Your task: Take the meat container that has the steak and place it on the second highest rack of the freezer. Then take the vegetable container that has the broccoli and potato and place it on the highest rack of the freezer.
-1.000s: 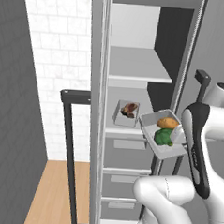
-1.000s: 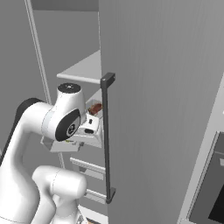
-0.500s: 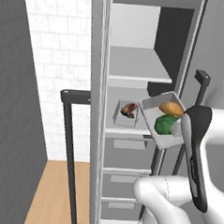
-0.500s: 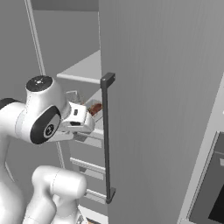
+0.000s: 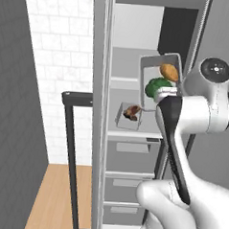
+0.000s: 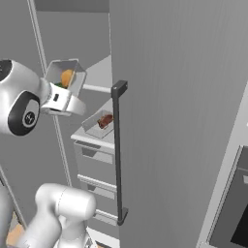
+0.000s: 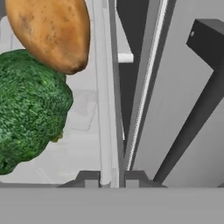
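Note:
My gripper (image 5: 159,94) (image 6: 72,93) (image 7: 111,178) is shut on the rim of the vegetable container (image 5: 160,71) (image 6: 64,72). The container is tilted and raised in front of the open freezer (image 5: 96,134), level with the highest rack (image 5: 123,82) (image 6: 99,87). The broccoli (image 5: 155,86) (image 7: 30,109) and the potato (image 5: 169,72) (image 6: 67,77) (image 7: 50,30) lie inside it. On the second highest rack (image 5: 134,134) (image 6: 110,106) rests the meat container (image 5: 126,118) (image 6: 97,126) holding the steak (image 5: 132,112) (image 6: 105,120).
Grey drawers (image 5: 133,158) (image 6: 94,160) fill the cabinet below the boards. The freezer door (image 6: 184,121) with its dark bar handle (image 6: 117,150) (image 7: 197,100) stands open on the right. A second dark bar (image 5: 70,157) stands left. A black oven front (image 6: 235,203) is far right.
The arm has lifted the vegetable container from the lower board's height to the upper board's height, tilting it. The meat container has stayed put.

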{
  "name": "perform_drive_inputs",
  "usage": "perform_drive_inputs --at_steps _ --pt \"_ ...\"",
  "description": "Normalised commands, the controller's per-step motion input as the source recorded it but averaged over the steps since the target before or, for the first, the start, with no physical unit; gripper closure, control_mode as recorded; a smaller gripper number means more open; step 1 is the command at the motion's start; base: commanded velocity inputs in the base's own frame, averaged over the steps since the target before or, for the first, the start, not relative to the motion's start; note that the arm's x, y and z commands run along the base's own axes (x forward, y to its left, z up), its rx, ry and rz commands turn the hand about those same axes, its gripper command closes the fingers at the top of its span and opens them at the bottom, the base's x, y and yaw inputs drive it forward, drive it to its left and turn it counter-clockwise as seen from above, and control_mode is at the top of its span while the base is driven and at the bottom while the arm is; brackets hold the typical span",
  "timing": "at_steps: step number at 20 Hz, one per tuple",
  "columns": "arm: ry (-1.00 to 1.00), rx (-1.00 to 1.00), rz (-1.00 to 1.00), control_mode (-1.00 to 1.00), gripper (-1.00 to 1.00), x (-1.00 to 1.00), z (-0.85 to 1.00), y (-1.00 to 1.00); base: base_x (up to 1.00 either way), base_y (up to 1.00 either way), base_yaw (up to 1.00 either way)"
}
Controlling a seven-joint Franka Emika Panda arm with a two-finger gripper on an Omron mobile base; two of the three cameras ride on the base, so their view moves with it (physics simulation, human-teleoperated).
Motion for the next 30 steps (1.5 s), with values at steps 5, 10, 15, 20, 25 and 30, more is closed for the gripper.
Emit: perform_drive_inputs --at_steps 5,10,15,20,25,30 --pt "-0.03 0.25 -0.07 -1.00 1.00 0.95 0.51 -0.11 0.00 0.00 0.00" --pt "0.06 0.10 0.00 -1.00 1.00 0.78 0.29 -0.11 0.00 0.00 0.00" --pt "0.15 0.00 -0.10 -1.00 1.00 1.00 0.09 0.00 0.00 0.00 0.00" --pt "0.19 0.00 -0.02 -1.00 1.00 0.90 -0.01 0.00 0.00 0.00 0.00" --pt "0.03 0.00 -0.01 -1.00 1.00 0.39 -0.28 0.00 0.00 0.00 0.00" --pt "-0.01 0.00 0.00 -1.00 1.00 0.27 -0.61 0.00 0.00 0.00 0.00"
